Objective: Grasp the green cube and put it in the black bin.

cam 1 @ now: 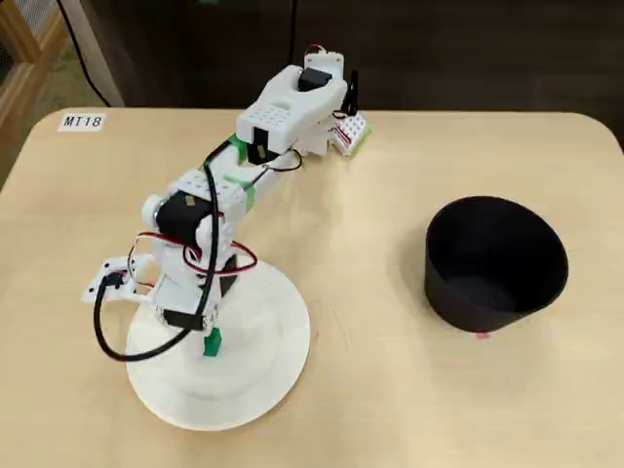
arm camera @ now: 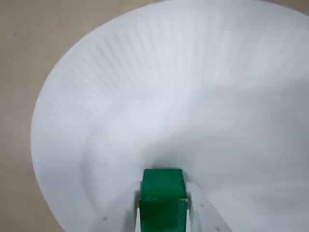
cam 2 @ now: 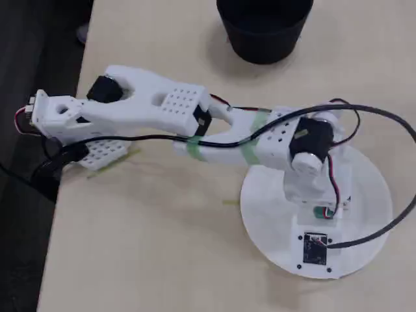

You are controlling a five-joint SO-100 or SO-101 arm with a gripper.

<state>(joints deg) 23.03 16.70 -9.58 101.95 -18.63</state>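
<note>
The green cube [arm camera: 163, 186] sits between my gripper's [arm camera: 164, 210] two white fingers at the bottom of the wrist view. The jaws are closed against its sides. It hangs over the white plate [arm camera: 169, 87], at or just above its surface. In a fixed view the gripper [cam 1: 210, 343] points down over the plate [cam 1: 268, 366] with the cube [cam 1: 212, 341] at its tip. In another fixed view the cube [cam 2: 322, 212] shows as a small green spot under the wrist. The black bin [cam 1: 495, 261] stands upright and empty to the right, well apart from the plate; it also shows in the other fixed view [cam 2: 263, 26].
The arm's base [cam 1: 336, 127] stands at the table's far edge. A black cable [cam 1: 127, 353] loops from the wrist over the plate's left rim. A label reading MT18 [cam 1: 81, 122] is stuck at the far left. Bare table lies between plate and bin.
</note>
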